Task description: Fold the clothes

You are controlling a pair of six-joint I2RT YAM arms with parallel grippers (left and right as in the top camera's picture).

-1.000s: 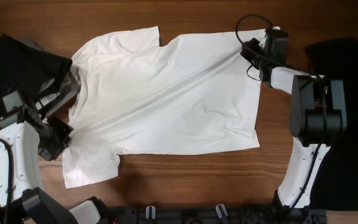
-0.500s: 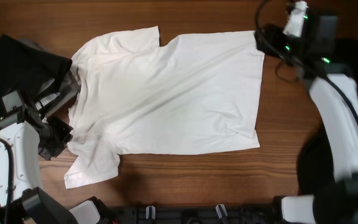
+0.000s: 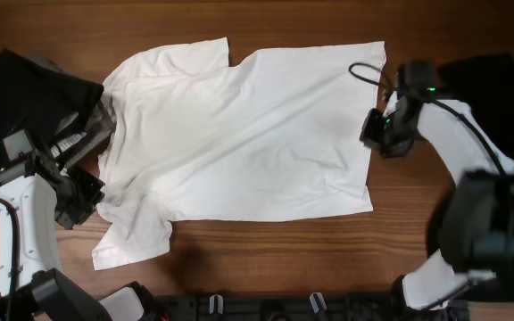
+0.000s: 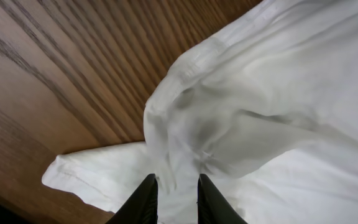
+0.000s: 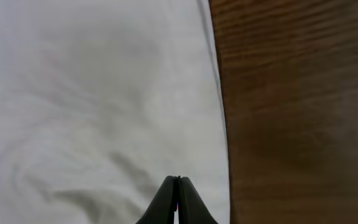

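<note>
The white T-shirt (image 3: 239,134) lies spread flat on the wooden table, collar to the left and hem to the right. My left gripper (image 3: 86,192) is at its lower left sleeve. In the left wrist view its jaws (image 4: 176,186) are part open and empty above the white T-shirt (image 4: 278,74). My right gripper (image 3: 371,135) is over the hem at the shirt's right edge. In the right wrist view its fingers (image 5: 178,183) are shut and empty above the cloth (image 5: 92,93), next to bare wood.
A black garment (image 3: 25,89) and a bit of grey cloth (image 3: 103,116) lie at the far left by the shirt's collar. More black cloth (image 3: 498,80) lies at the right edge. Bare wood (image 3: 266,250) runs along the front.
My right gripper let go of the shirt's top right corner, swung away and moved to the hem's middle. The taut diagonal crease has gone slack. The left arm has not moved.
</note>
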